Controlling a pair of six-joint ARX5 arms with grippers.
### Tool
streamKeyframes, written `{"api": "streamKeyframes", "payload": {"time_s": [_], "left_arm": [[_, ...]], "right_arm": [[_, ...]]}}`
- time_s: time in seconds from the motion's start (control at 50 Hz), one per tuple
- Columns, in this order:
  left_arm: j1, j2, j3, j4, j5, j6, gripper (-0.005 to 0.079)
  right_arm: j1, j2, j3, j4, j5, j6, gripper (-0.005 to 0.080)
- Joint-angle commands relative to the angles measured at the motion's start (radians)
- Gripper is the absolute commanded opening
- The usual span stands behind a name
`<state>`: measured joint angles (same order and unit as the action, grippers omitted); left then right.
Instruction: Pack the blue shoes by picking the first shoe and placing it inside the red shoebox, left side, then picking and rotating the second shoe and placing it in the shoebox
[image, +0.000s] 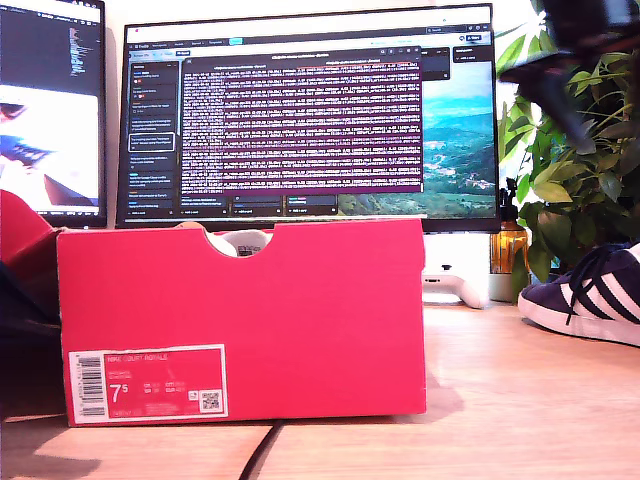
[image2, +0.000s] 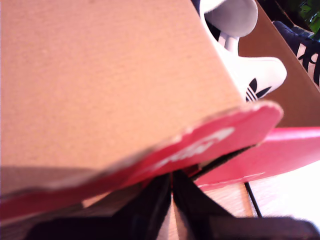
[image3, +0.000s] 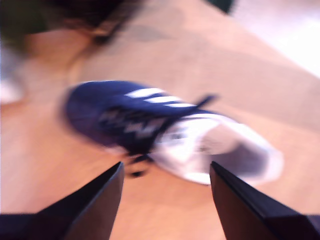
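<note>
The red shoebox (image: 240, 320) stands in front with its label facing the exterior camera. Through its notch a white part of a shoe shows. In the first wrist view one blue shoe (image2: 250, 75) lies inside the box, white heel showing. My first gripper (image2: 172, 182) is shut on the edge of the box's lid (image2: 115, 80), whose brown inner face fills that view. The other blue shoe (image: 590, 295) (image3: 145, 117) rests on the table at the exterior view's right. My second gripper (image3: 166, 164) hovers open above it, blurred, and appears as a dark smear (image: 560, 60) high in the exterior view.
Two monitors (image: 310, 115) stand behind the box. A leafy plant (image: 580, 170), an amber bottle (image: 508, 245) and a white controller (image: 455, 282) sit at the back on the exterior view's right. A black cable (image: 262, 452) runs out from under the box.
</note>
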<state>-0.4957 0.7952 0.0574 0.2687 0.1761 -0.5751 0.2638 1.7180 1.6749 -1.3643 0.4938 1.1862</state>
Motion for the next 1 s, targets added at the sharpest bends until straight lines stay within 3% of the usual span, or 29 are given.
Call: {"api": "streamKeyframes", "payload": {"time_s": [0.0, 0.22, 0.52, 0.86, 0.98], "left_arm": [[-0.004, 0.003, -0.022, 0.007, -0.001, 0.007, -0.002], [-0.004, 0.003, -0.022, 0.007, -0.001, 0.007, -0.002], [-0.004, 0.003, -0.022, 0.007, -0.001, 0.007, -0.002], [-0.004, 0.003, -0.022, 0.007, -0.001, 0.007, -0.002], [-0.004, 0.003, -0.022, 0.007, -0.001, 0.007, -0.002]], "right_arm": [[-0.016, -0.03, -0.061, -0.003, 0.005, 0.019, 0.0506], [-0.08, -0.089, -0.222, -0.002, -0.032, 0.084, 0.0506], [-0.122, -0.088, -0.321, 0.002, -0.032, 0.158, 0.0505], [-0.177, -0.087, -0.502, 0.211, -0.087, 0.149, 0.0496], [-0.201, -0.087, -0.551, 0.266, -0.101, 0.141, 0.0376]]}}
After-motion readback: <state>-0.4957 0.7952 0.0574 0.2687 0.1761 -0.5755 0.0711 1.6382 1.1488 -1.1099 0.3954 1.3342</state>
